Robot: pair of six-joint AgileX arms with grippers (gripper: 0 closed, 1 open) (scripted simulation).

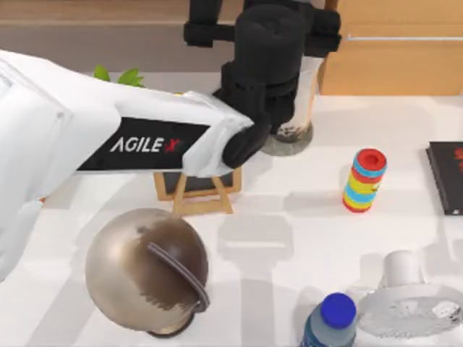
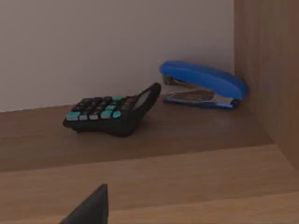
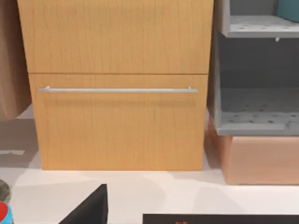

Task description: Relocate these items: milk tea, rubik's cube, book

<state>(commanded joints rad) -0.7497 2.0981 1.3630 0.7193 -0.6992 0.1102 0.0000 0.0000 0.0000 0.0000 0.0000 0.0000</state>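
Milk tea is seen at the back of the table, near the middle, upright beside the foot of a wooden cabinet. The left arm is stretched across the table from the left side, and its black gripper reaches past and above the cup, covering the lid and most of the left flank. The cup is neither approached nor held; it stands upright on its base, and no cup is seen in front of the gripper. From the left wrist, a wooden shelf is seen holding a calculator and a blue stapler; this may be where the cup is meant to go.

On the table are also seen a striped cylinder, a blue-capped bottle, a bronze globe, a small easel and a black book at the right edge. From the right wrist, the drawer front is faced, so the right arm is judged idle.
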